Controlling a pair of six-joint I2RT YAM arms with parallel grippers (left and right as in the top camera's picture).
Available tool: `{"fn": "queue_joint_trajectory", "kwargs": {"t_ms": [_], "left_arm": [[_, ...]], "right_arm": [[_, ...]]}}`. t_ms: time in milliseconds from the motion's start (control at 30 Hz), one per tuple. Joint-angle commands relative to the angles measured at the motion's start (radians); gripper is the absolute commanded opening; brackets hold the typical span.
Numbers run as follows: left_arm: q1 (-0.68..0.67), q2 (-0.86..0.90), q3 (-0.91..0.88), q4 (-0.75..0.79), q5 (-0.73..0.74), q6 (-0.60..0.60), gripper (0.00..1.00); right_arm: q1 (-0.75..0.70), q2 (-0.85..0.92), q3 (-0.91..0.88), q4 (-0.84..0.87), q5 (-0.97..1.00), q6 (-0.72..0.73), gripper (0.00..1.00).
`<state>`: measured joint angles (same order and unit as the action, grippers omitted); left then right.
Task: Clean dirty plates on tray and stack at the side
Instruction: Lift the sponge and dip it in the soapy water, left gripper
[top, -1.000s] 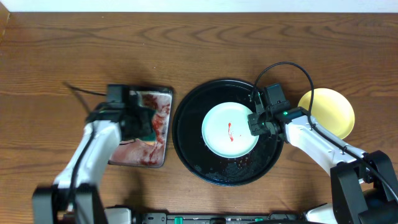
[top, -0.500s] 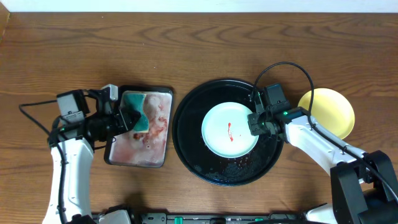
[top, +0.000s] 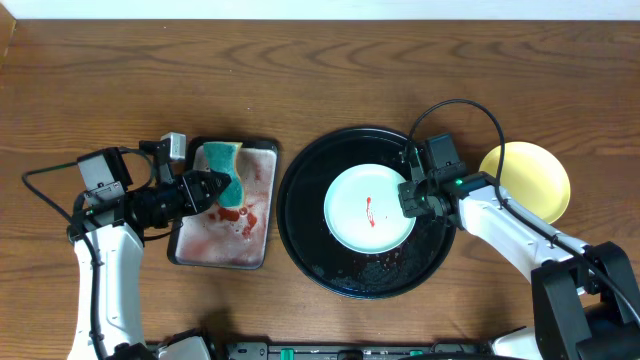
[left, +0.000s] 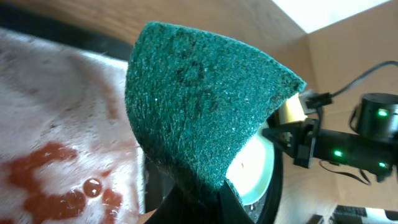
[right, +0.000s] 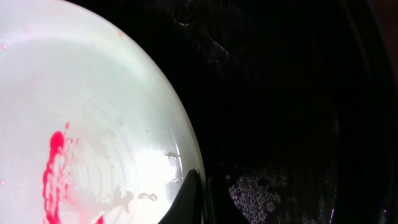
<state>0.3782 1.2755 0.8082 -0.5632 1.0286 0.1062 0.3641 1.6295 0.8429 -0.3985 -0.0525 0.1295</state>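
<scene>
The left gripper (top: 214, 187) is closed tight on a green sponge (top: 224, 180), which is pinched into a fold between its fingers, as the left wrist view shows (left: 205, 106). The sponge is held above the far part of the rectangular tray (top: 215, 248), whose pale inside is streaked pink, with a small red puddle (top: 242, 215) under the sponge.

To the right, the black tray (top: 300, 240) sits on the counter (top: 320, 80), and one mint-blue plate (top: 365, 225) lies flat inside it, slightly right of the middle. A red smear (top: 371, 210) marks the plate's centre. The right gripper (top: 410, 196) is at the plate's right edge; in the right wrist view its tips (right: 202, 196) are nearly together, one over the plate (right: 74, 112) and one over the tray floor (right: 280, 93), with the rim running between them (a grip on the rim, as far as that view shows).

The yellow plate (top: 530, 180) rests on the counter near the black tray's right side, apart from it.
</scene>
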Motion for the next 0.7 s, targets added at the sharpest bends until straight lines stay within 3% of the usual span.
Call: {"fn": "queue_joint_trajectory", "kwargs": {"t_ms": [0,267,667], "left_arm": [[0.005,-0.008,-0.002,0.02,0.095,0.032,0.07],[0.005,-0.008,-0.002,0.062,0.215,0.032,0.08],[0.005,-0.008,-0.002,0.069,0.221,0.032,0.07]], "right_arm": [[0.004,0.009,-0.005,0.003,-0.004,0.003,0.01],[0.004,0.009,-0.005,0.003,-0.004,0.004,0.01],[0.004,0.009,-0.005,0.002,-0.004,0.003,0.01]]}}
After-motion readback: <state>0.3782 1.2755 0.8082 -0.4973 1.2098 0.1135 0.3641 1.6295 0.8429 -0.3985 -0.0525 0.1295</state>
